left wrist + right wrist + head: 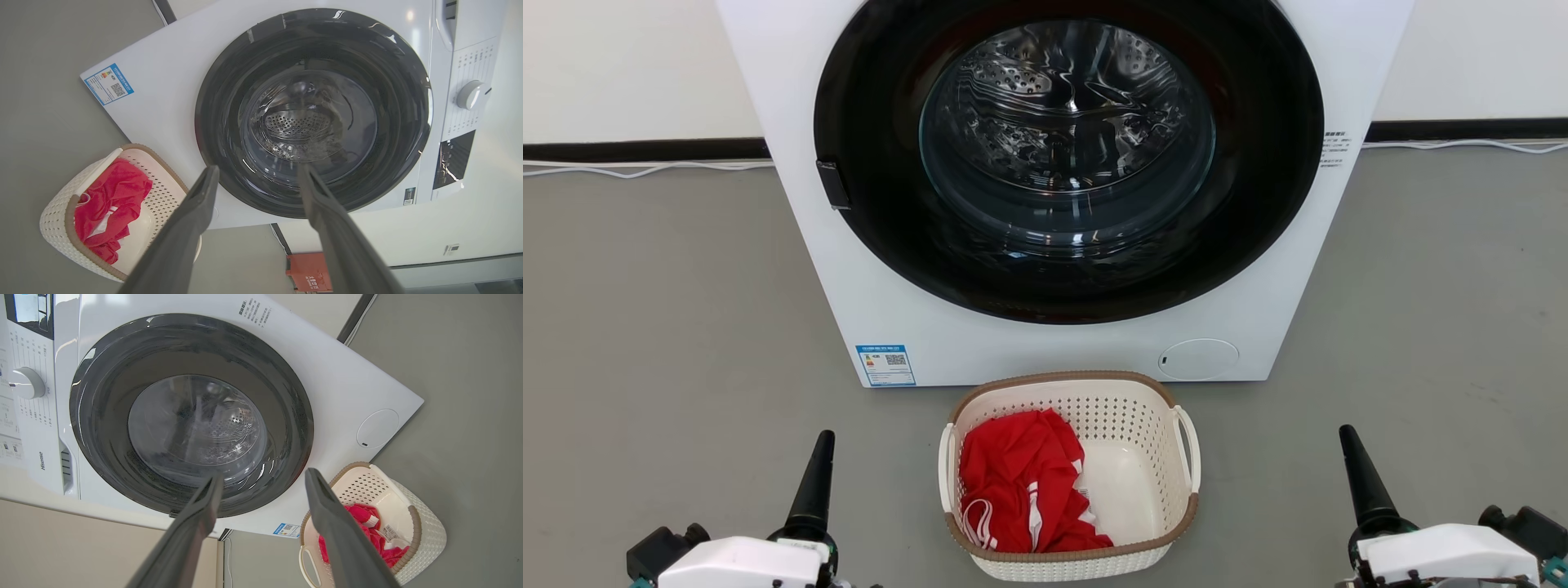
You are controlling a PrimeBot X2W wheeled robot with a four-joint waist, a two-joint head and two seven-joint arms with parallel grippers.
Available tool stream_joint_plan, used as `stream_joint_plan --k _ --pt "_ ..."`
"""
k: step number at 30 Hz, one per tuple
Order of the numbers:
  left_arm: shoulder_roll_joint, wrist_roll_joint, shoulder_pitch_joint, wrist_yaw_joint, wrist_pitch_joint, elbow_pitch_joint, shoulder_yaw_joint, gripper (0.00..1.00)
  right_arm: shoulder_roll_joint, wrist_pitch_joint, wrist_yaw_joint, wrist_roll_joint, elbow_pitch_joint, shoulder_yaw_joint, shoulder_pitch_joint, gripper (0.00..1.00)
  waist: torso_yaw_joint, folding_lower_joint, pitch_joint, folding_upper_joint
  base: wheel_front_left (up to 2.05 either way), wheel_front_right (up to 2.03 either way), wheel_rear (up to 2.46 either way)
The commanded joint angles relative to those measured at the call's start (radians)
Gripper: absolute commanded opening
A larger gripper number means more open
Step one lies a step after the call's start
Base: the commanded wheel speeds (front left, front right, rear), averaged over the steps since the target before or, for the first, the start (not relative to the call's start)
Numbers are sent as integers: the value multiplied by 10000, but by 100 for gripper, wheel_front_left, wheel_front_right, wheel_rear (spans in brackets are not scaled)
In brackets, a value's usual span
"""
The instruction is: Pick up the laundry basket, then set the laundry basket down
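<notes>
The laundry basket [1131,412], cream-white and perforated with a brown rim and white loop handles, stands on the grey floor just in front of the washing machine. A red garment with white stripes [1021,482] lies in its left half. My left gripper [823,441] hovers to the basket's left and my right gripper [1346,433] to its right, both well apart from it. In the left wrist view, the left gripper [258,170] is open and empty, with the basket [57,216] at lower left. The right gripper [264,477] is likewise open and empty, with the basket [429,535] at lower right.
A white front-loading washing machine [849,269] with a dark round door [1068,155], which is closed, rises right behind the basket. A white cable [645,170] runs along the wall base. An orange box [308,271] sits on the floor beside the machine.
</notes>
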Motion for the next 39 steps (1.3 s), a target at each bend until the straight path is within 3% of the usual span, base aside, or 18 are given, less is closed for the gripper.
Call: stream_joint_plan --k 1,39 --pt "81 407 -93 29 -111 -339 64 100 -136 -165 25 -460 -348 128 -267 100 -4 -2 -10 -1 0 0 0" --pt "141 5211 345 -67 -1196 -681 107 100 -322 -1251 47 -5667 -28 631 -330 100 -138 -2 -137 -1 0 0 0"
